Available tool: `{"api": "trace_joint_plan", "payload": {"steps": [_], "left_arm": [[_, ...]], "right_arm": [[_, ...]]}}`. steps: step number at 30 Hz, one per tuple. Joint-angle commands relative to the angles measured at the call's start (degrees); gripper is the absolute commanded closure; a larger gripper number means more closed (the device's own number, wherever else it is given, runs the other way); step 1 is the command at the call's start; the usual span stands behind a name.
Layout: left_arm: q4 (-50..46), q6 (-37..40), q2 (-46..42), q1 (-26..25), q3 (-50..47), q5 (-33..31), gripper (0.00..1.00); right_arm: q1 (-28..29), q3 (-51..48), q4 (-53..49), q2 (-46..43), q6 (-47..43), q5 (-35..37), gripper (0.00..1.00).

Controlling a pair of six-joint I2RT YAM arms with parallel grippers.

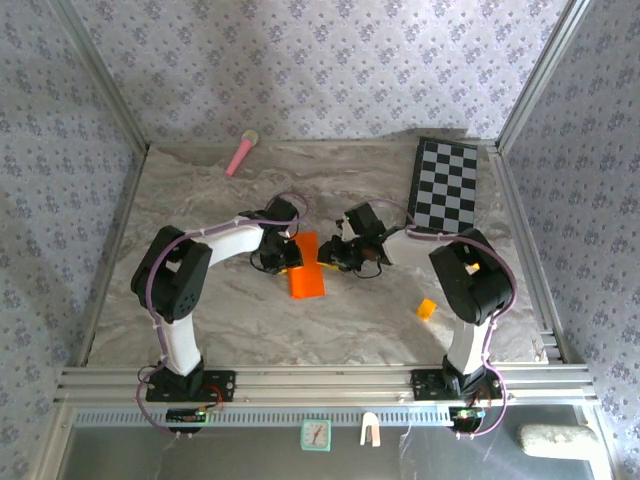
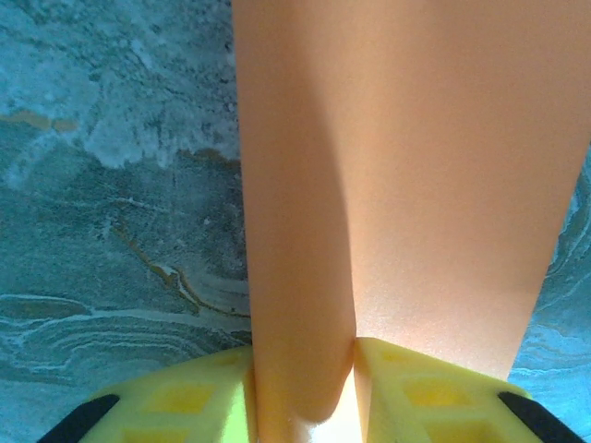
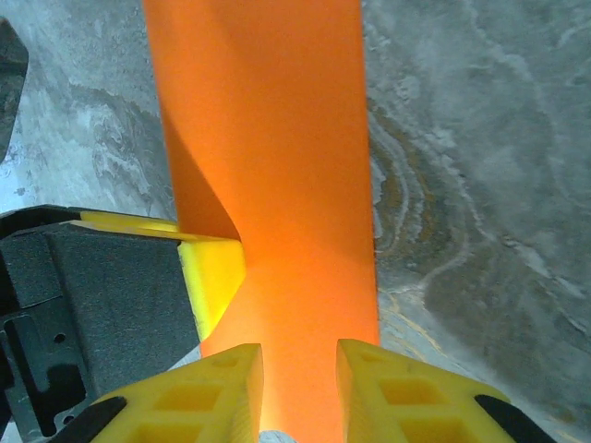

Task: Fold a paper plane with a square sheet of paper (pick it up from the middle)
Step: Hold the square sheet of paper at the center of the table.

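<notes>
The square sheet of paper point(image 1: 308, 280) is bright orange and lies mid-table as a folded oblong, not a pointed paper plane. My left gripper point(image 1: 285, 258) meets its left edge and my right gripper point(image 1: 335, 258) its right edge. In the left wrist view a raised fold of the paper point(image 2: 416, 166) is pinched in the left gripper point(image 2: 303, 388). In the right wrist view the paper point(image 3: 277, 138) lies beyond the narrow gap of the right gripper point(image 3: 299, 397). The left arm's yellow finger point(image 3: 214, 272) holds the paper's lifted left edge there.
A pink stick point(image 1: 241, 152) lies at the back left. A black-and-white checkerboard point(image 1: 445, 185) lies at the back right. A small yellow-orange block point(image 1: 427, 309) sits near the right arm's base. Metal frame rails edge the marbled table point(image 1: 200, 190).
</notes>
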Motion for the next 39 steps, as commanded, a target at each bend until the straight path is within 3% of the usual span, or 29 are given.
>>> {"api": "trace_joint_plan", "payload": {"steps": [1,9,23,33,39], "left_arm": [[-2.8,-0.3,4.3,0.1,-1.6,-2.9,0.67],[-2.9,0.0,4.6,0.1,-1.6,-2.8,0.67],[-2.8,-0.5,5.3,0.1,-1.6,-2.5,0.67],[-3.3,-0.8,4.2,0.1,-1.2,-2.7,0.67],[-4.4,-1.1,-1.4,0.1,1.0,-4.5,0.64]], "right_arm": [[0.8,2.0,-0.4,1.8,-1.2,-1.3,0.73],[1.6,4.2,-1.0,4.3,-0.5,-2.1,0.80],[2.1,5.8,-3.2,6.9,-1.2,-1.5,0.82],[2.6,5.8,-10.7,8.2,-3.6,5.0,0.84],[2.8,4.8,-13.3,9.6,-3.7,8.1,0.87]]}}
